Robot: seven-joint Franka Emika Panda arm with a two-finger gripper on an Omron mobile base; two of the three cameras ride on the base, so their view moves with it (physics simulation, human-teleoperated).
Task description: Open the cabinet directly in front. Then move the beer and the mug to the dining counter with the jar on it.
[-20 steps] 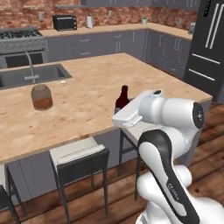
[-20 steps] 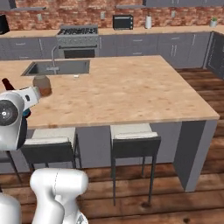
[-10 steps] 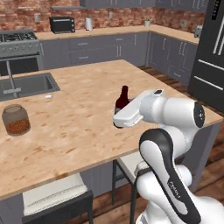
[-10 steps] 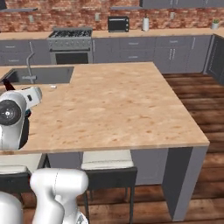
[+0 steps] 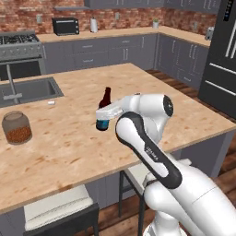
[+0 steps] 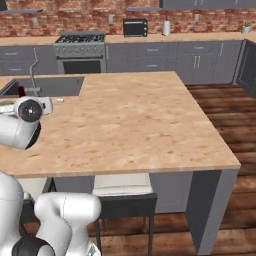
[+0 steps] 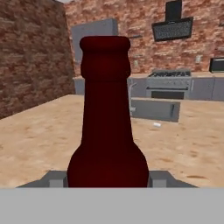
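The gripper (image 5: pixel 103 116) is clamped on the beer (image 5: pixel 104 110), one finger on each side of its body in the hand view; the bottle stands upright over the dining counter (image 5: pixel 152 97), though whether its base touches the top is hard to tell; the jar (image 5: pixel 16 128) sits well apart, near the sink (image 5: pixel 27 90).

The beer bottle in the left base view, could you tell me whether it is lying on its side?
No, the beer stands upright in the gripper above the dining counter.
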